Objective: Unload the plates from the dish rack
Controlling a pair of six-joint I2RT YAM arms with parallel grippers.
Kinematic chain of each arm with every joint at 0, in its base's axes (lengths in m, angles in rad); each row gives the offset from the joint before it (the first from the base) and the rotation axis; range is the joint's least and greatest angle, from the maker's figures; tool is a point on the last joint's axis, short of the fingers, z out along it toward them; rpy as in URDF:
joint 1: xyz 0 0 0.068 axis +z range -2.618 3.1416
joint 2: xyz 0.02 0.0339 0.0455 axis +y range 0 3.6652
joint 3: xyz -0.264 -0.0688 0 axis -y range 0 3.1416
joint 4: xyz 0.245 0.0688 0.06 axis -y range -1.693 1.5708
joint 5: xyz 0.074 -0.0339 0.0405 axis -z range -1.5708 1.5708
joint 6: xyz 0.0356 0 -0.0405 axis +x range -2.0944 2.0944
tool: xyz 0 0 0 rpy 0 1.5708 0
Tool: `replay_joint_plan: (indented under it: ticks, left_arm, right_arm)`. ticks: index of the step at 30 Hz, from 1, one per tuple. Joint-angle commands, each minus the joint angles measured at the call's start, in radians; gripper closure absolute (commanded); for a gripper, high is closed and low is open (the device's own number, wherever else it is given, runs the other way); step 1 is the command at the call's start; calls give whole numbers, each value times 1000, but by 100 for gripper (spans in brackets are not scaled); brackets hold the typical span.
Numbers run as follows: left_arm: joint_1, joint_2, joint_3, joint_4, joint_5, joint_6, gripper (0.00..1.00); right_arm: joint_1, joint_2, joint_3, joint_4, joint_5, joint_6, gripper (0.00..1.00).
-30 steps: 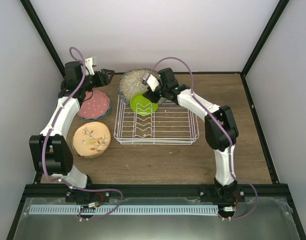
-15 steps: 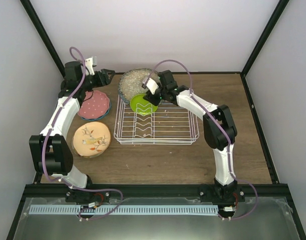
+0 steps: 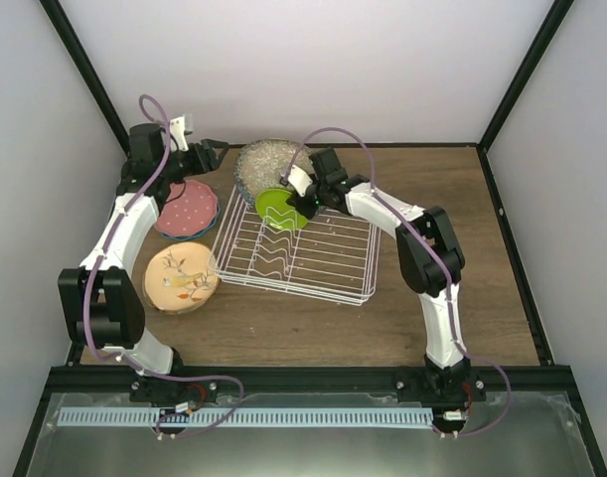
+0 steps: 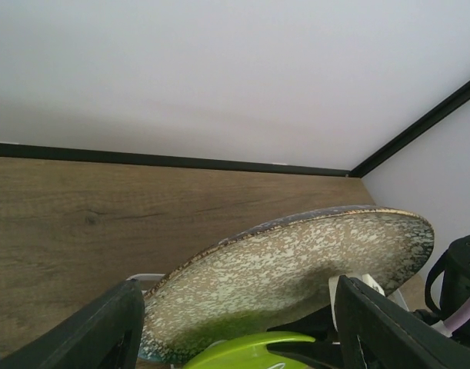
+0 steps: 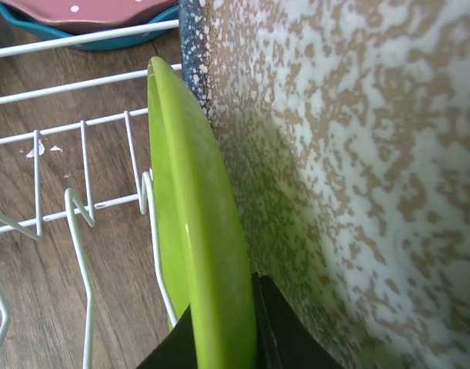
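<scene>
Care: right gripper (image 5: 225, 327), clenched on the lime plate (image 5: 196, 231), should rise straight, clear of the dish rack (image 3: 318, 273) wires; left gripper (image 4: 238, 327) gapes empty.

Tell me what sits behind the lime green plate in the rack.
The big grey speckled plate stands right behind the lime green plate. Its lower part is covered by that plate and the right claw.

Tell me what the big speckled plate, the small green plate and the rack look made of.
Big speckled plate: likely glazed stoneware; mottled grey-cream surface, dark rim. Small green plate: glossy, smooth, uniform colour with highlights; glazed ceramic or plastic, cannot tell. Rack: thin bent wire, white-coated, probably metal.
</scene>
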Motion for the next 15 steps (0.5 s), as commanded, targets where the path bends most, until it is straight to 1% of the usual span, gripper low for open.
replay_joint_plan:
  ticks: [1,7,15]
  left_arm:
    - [1,-23,-5,35,19,-7,31]
    - [1,-23,-2,41,20,-12,31]
    - [1,-24,3,48,6,-26,31]
  right_arm:
    - [13,-43,3,-19,25,39,97]
    - [13,-86,50,-36,45,33,98]
    - [13,-220,76,-31,126,1,98]
